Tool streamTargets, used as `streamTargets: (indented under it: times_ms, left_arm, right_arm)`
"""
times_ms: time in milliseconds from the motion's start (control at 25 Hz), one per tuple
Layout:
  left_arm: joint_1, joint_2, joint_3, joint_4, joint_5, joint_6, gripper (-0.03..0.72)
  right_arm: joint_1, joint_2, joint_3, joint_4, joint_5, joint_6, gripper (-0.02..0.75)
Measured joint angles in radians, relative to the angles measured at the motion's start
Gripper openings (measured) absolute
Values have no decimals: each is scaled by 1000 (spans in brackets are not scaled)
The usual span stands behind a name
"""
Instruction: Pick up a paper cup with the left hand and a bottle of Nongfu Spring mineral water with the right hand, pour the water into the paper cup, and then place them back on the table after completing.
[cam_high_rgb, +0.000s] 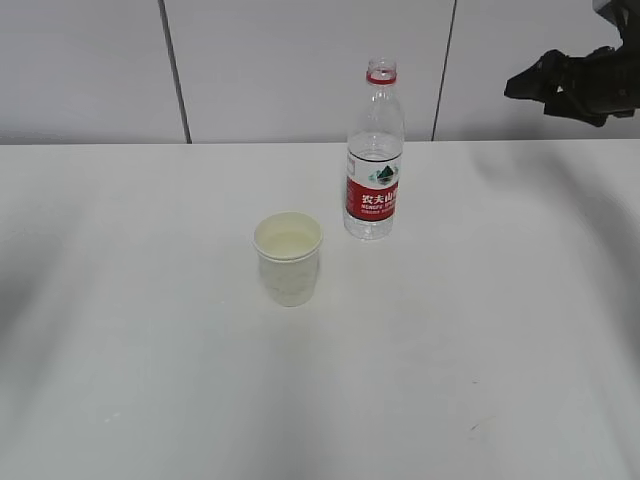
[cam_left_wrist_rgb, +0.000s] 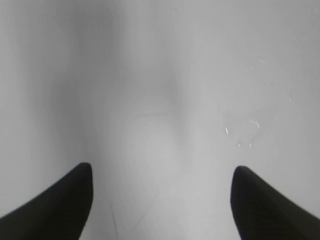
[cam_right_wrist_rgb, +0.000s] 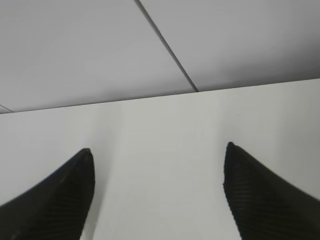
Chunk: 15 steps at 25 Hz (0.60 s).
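Exterior view: white table (cam_high_rgb: 150, 380), grey panelled wall (cam_high_rgb: 300, 60); both end effectors spread wide, empty.

My left hand (cam_left_wrist_rgb: 162, 200) hangs over the white table (cam_left_wrist_rgb: 165, 90), its two black fingertips (cam_left_wrist_rgb: 60, 205) set wide apart with nothing between them. The surface looks blurred; a few faint pale flecks (cam_left_wrist_rgb: 242, 132) to the right may be scuffs.

The bottle (cam_high_rgb: 374, 150) carries a red and white label (cam_high_rgb: 373, 193) with white Chinese characters 农夫山泉 across the red band. Beneath them runs a line of small white print, too small to read. Nothing else bears legible text.
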Motion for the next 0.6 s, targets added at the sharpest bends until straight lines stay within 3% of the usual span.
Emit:
streamTargets:
  times_ms: [200,600]
  left_arm:
    - [0,-270,140,-16,21,0,522]
    - [0,-741,280,-46,116,1,522]
  right_arm:
    - [0,0,0,0,-24,-4,593]
    - [0,0,0,0,-28,-43,593]
